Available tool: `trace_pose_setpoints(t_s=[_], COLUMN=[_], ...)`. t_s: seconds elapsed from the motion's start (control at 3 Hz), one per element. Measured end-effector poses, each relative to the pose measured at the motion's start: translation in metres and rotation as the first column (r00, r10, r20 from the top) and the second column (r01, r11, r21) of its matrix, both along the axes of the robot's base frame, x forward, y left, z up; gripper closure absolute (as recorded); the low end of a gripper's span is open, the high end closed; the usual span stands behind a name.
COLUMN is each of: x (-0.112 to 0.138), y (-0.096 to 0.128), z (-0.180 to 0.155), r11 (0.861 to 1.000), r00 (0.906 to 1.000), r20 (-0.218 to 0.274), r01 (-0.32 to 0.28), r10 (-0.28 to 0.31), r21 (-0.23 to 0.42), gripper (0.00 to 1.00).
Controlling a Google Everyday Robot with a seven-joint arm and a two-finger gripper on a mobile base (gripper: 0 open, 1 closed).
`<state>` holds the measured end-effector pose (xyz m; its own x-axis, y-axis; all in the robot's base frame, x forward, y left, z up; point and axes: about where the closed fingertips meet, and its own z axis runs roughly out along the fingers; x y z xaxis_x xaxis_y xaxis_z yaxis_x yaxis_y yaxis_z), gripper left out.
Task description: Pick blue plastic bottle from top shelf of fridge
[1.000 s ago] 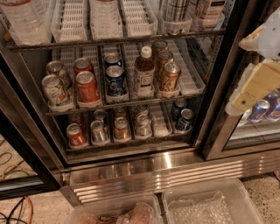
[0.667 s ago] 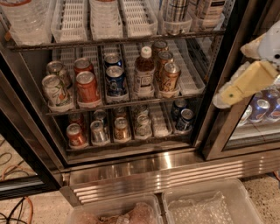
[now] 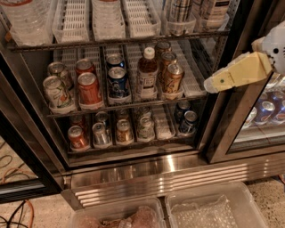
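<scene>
The fridge (image 3: 133, 167) stands with its left door open. The top shelf (image 3: 116, 40) runs along the top of the view, with white slotted lane trays (image 3: 73, 20). At its right end, cut off by the frame's top edge, stands the bottom of a container with a dark and white label (image 3: 215, 8); it may be the blue plastic bottle, but I cannot tell. A striped can (image 3: 180, 10) stands left of it. My gripper (image 3: 214, 83) is cream-coloured and reaches in from the right. It points left in front of the door post, level with the middle shelf and below the top shelf.
A big ribbed clear water bottle (image 3: 26, 18) stands at the top left. The middle shelf holds soda cans (image 3: 89, 89) and a brown bottle with a white cap (image 3: 147, 73). The bottom shelf holds more cans (image 3: 124, 130). Clear bins (image 3: 209, 207) stand on the floor. The closed right door (image 3: 262, 111) shows cans behind its glass.
My gripper has swung from hanging at the right edge to pointing left, and its tip has moved left toward the open fridge. The shelves have not changed.
</scene>
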<state>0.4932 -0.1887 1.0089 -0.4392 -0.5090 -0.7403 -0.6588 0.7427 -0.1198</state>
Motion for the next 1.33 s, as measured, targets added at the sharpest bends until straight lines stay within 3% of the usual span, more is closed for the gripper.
trace_pose_setpoints(t_s=[0.33, 0.67, 1.0, 1.33], x=[-0.0002, 0.0028, 0.0045, 0.0054], y=[0.0002, -0.0007, 0.0019, 0.0084], z=[0.0004, 0.0034, 0.0095, 0.0057], r11=[1.0, 0.999, 0.991, 0.965], r00=[1.0, 0.9988, 0.9879, 0.9593], r20=[0.002, 0.024, 0.088, 0.13], r01=[-0.002, 0.043, 0.124, 0.236], r10=[0.002, -0.043, -0.128, -0.25], r21=[-0.002, 0.019, 0.047, 0.119], gripper=[0.0, 0.0, 0.0, 0.0])
